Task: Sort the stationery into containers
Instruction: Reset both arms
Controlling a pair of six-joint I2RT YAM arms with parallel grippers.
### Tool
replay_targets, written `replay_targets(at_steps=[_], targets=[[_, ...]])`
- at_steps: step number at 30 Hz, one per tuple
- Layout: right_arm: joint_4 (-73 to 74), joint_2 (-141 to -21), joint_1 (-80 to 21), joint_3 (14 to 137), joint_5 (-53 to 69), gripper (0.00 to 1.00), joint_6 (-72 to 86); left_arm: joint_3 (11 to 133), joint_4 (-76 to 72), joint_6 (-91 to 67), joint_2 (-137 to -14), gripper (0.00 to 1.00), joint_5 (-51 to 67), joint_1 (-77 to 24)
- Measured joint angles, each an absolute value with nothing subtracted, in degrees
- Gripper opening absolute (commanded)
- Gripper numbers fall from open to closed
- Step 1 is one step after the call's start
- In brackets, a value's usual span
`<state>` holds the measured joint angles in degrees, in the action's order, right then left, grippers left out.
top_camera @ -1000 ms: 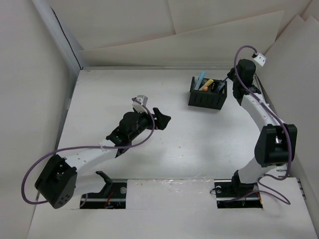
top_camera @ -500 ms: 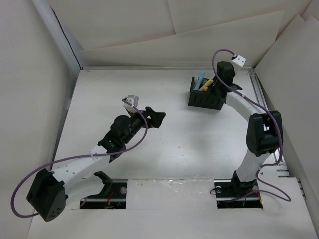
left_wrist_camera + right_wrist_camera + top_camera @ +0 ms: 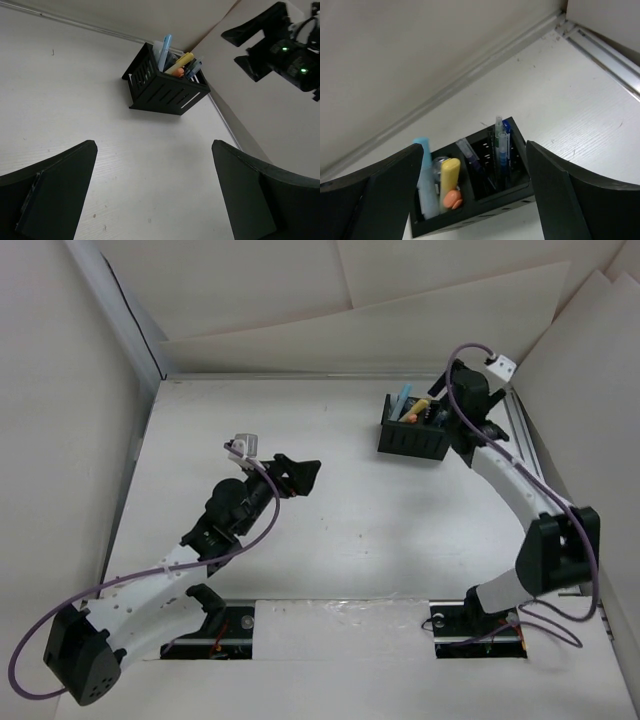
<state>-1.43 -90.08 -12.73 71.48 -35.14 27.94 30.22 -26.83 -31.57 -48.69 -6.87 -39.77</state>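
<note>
Organizer box [image 3: 410, 442] stands upright at the far right of the table [image 3: 360, 530]. The right gripper [image 3: 473, 146] hangs close above it, fingers spread and empty, and the left gripper [image 3: 153, 145], also spread and empty, is well apart over mid-table. All stationery in view is already inside: light-blue marker [image 3: 423, 176] and yellow marker [image 3: 449, 174] in one compartment, thin pens [image 3: 501, 144] in the other. Risk, by my judgement: a low pass by the right fingers clips the rim and tips the box, or snags the tall markers and flicks them out.

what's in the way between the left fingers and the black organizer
Nothing visible. Only bare table lies between the left gripper, its fingers open, and the organizer, which already holds pens.
</note>
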Motion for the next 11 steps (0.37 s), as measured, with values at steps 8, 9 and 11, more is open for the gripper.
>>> replay_targets(at_steps=[8,9,11], targets=[[-1.30,-64.88,-16.93,54.68,-27.18,1.00,31.57,27.35,-27.18,-31.68,-48.10,1.00,-5.87,-39.77],[-1.26,-62.94,-18.59,51.99,-25.76,1.00,31.77,26.98,-27.24,-31.73,-48.10,1.00,-5.54,-39.77],[-0.25,-60.93,-21.50,47.99,-23.68,1.00,31.79,26.57,-27.11,-31.79,-48.07,1.00,-4.97,-39.77]])
